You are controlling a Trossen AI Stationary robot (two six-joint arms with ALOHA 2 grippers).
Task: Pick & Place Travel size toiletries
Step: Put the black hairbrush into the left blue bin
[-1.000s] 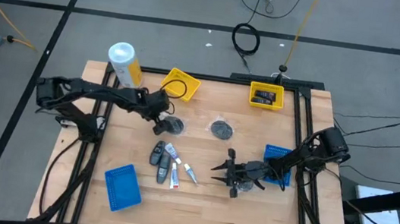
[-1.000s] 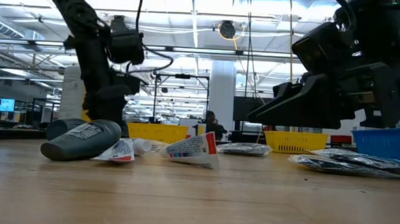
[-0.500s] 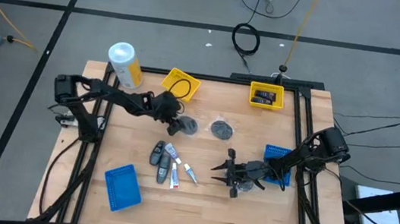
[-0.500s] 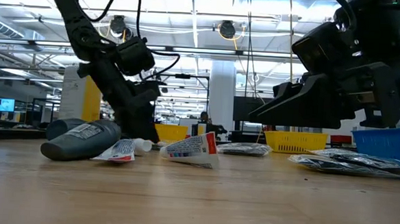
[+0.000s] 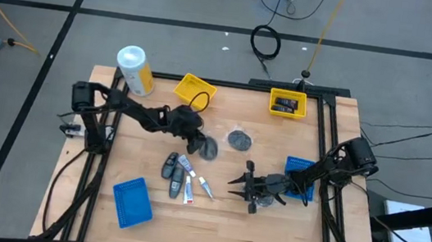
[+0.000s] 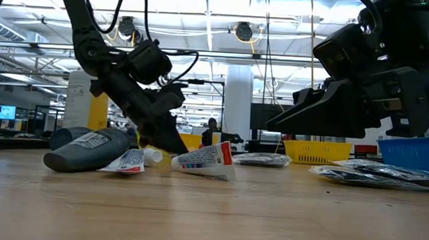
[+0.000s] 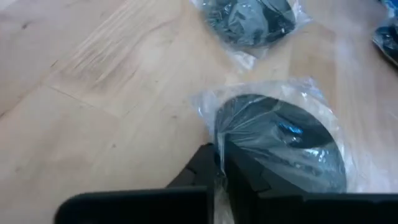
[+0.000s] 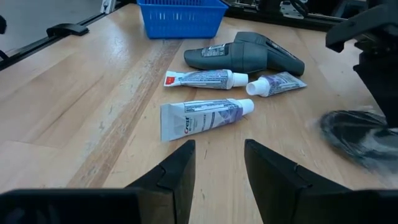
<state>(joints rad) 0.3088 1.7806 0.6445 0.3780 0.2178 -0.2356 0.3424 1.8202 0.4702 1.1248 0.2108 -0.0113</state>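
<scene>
My left gripper (image 5: 199, 144) is shut on a round dark disc in clear wrap (image 7: 280, 146) at mid-table, nearer than the left yellow tray. A second wrapped disc (image 5: 238, 139) lies flat just beyond it. Near the table's middle, white mini tubes (image 8: 205, 118) and dark grey little bottles (image 8: 249, 56) lie side by side on the wood. My right gripper (image 8: 217, 168) hovers open to the right of this group, its fingers pointing at the tubes and nothing between them. My left gripper pinches the clear wrap's edge (image 7: 217, 163) between its two fingers, on the side of the disc nearest the arm. The fingers slant down from the table's left. Whether the disc is on the wood or just off it, I cannot tell.
A white-and-yellow canister (image 5: 134, 68) stands at the far left. Two yellow trays (image 5: 195, 89) (image 5: 288, 103) sit along the far edge. One blue tray (image 5: 130, 201) is at the near left, another (image 5: 299, 172) lies under my right arm.
My left gripper has gone toward the table's right and a little toward its near edge, and has shut on the wrapped disc. The disc has moved the same way with it, closer to the second disc.
</scene>
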